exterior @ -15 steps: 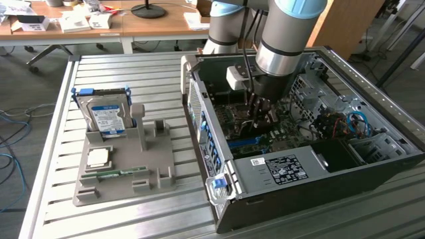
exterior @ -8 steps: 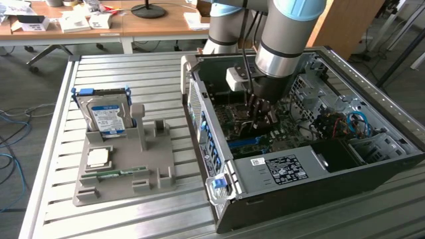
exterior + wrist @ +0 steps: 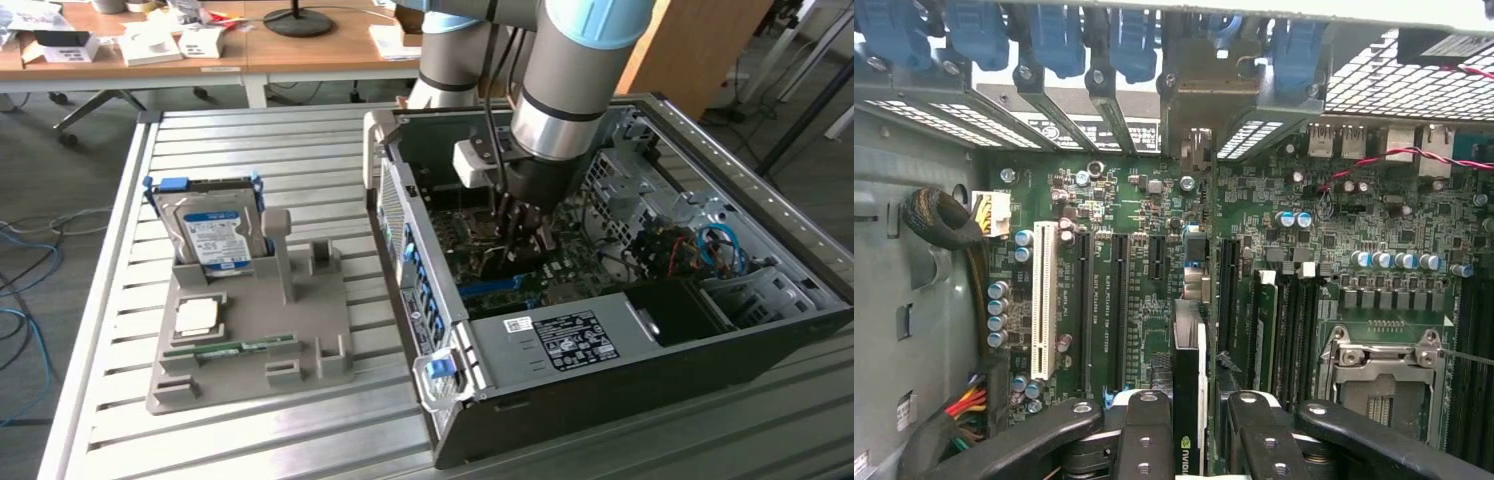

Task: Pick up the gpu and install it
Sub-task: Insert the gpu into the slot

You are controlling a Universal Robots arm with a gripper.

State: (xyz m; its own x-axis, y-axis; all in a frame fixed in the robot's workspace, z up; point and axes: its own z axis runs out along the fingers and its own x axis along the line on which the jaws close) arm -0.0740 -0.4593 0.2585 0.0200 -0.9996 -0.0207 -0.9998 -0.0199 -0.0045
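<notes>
Gripper (image 3: pixel 1196 420) clamps gpu (image 3: pixel 1190 350) edge-on, inside open PC case (image 3: pixel 641 340), centre-right of exterior view. Card edge faces motherboard (image 3: pixel 1154 200) slots, presumably for straight seating.

exterior view: raised, angled down, mid range, takes in the slatted table (image 3: pixel 214 130) and the open computer case (image 3: pixel 667 400) on the exterior view's right | wrist view: looks past the end effector (image 3: pixel 1190 425) straight at the motherboard (image 3: pixel 1154 210), very close, inside the case | shared: end effector, motherboard, case interior
</notes>
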